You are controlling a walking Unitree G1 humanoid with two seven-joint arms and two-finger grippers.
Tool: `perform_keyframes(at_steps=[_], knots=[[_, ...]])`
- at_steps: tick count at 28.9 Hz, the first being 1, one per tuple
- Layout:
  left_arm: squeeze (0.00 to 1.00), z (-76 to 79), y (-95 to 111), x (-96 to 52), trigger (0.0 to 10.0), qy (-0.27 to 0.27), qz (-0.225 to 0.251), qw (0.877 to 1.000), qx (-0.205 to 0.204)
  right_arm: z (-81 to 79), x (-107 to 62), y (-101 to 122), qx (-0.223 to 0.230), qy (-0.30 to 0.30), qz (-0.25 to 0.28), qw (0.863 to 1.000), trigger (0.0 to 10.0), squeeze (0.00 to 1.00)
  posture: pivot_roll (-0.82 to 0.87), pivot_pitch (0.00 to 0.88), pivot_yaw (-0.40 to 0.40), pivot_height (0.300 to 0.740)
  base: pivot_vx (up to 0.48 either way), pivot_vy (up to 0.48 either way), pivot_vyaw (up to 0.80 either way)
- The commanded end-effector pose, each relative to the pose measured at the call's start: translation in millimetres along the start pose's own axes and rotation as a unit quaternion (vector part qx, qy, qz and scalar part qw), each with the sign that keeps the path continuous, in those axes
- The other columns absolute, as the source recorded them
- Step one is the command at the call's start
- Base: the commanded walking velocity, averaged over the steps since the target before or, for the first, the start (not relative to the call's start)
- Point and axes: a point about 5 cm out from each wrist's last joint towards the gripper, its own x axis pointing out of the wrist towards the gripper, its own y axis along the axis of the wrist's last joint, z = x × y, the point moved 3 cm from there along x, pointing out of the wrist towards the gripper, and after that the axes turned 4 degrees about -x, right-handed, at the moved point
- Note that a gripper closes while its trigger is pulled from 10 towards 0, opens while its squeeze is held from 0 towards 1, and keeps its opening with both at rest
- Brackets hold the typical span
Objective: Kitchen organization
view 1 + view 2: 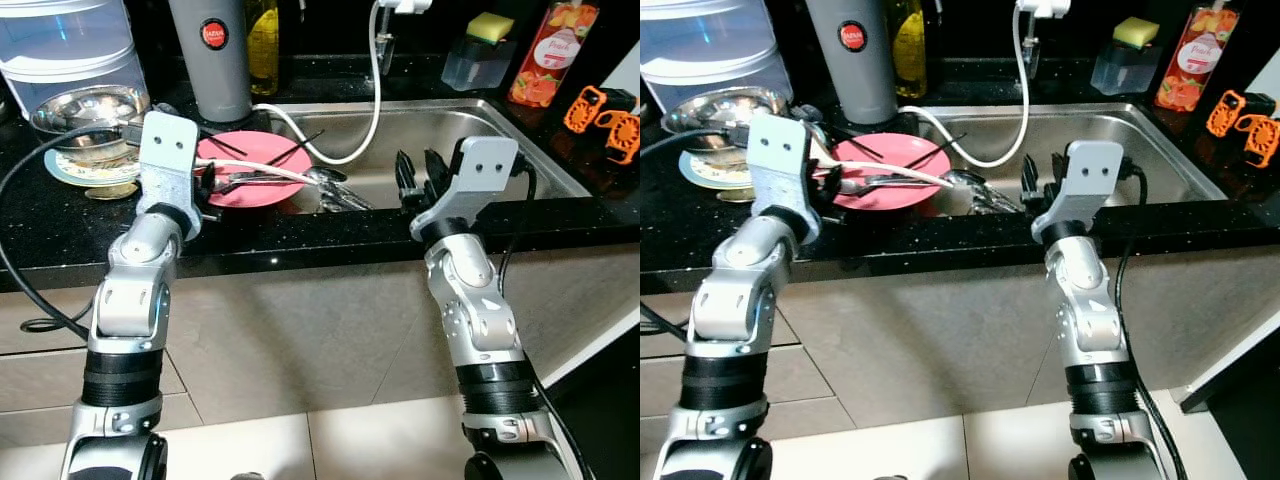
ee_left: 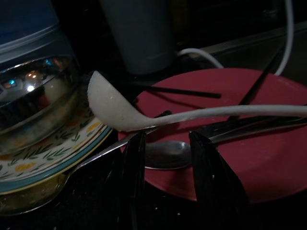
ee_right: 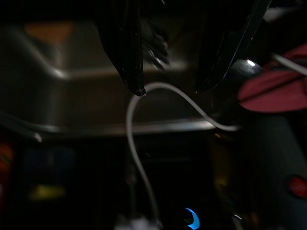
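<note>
**Left gripper at the red plate, right at the sink's front edge, nothing held**

The sink [image 1: 520,150] is set into a black tabletop [image 1: 300,235], and everything here sits around it. At the sink's left rim lies a red plate [image 1: 262,185], part of it overhanging the basin. On the plate rest a white ladle [image 2: 144,115], a metal spoon [image 2: 165,154] and black chopsticks [image 1: 290,152].

The left gripper [image 2: 165,143] hovers at the plate's near edge, jaws a little apart with the spoon's bowl between the tips; they grip nothing. Left of the plate, a patterned plate [image 2: 53,158] carries a steel bowl [image 1: 88,108], crowding that side.

The right gripper [image 1: 420,175] hangs over the sink's front rim, jaws parted and empty. The basin beneath it is mostly open, though more cutlery [image 1: 335,190] lies toward the left wall. A white hose [image 1: 372,110] loops down into the basin from behind. The right wrist view is dark and blurred, so the hose's nearness to the jaws is uncertain.

Behind the sink stand a grey flask [image 1: 210,60], a soap dispenser [image 1: 478,55] and a juice bottle [image 1: 552,55].
</note>
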Motion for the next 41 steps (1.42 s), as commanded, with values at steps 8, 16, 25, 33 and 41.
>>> perform_keyframes(at_steps=[8, 16, 25, 33, 41], knots=[[0.00, -20.5, -5, 0.7, 10.0, 0.045, -0.005, 0.998, 0.035, 0.4, -5.9, -9, 0.013, -0.003, -0.028, 1.000, 10.0, 0.00, 0.14, 0.001, -0.030, 0.740, 0.000, 0.000, 0.00], [0.00, -16.3, 0, 0.4, 10.0, 0.030, 0.017, 0.998, 0.044, -3.0, -4.8, -6, 0.031, 0.009, -0.022, 0.999, 10.0, 0.00, 0.15, 0.000, -0.034, 0.740, 0.000, 0.000, 0.00], [0.00, -27.8, -10, 4.0, 10.0, 0.059, -0.014, 0.994, 0.086, -9.9, -0.5, -5, 0.034, 0.018, -0.018, 0.999, 10.0, 0.00, 0.16, 0.000, -0.033, 0.740, 0.000, 0.000, 0.00], [0.09, -38.5, -23, 5.7, 10.0, 0.087, -0.045, 0.994, 0.041, -8.8, 0.2, -5, 0.033, 0.018, -0.019, 0.999, 10.0, 0.00, 0.15, 0.000, -0.032, 0.740, 0.000, 0.000, 0.00], [1.00, -38.7, -20, 11.7, 10.0, 0.100, -0.045, 0.994, -0.010, -7.3, 1.0, -5, 0.031, 0.017, -0.018, 0.999, 10.0, 0.00, 0.15, 0.000, -0.026, 0.740, 0.000, 0.000, 0.00]])
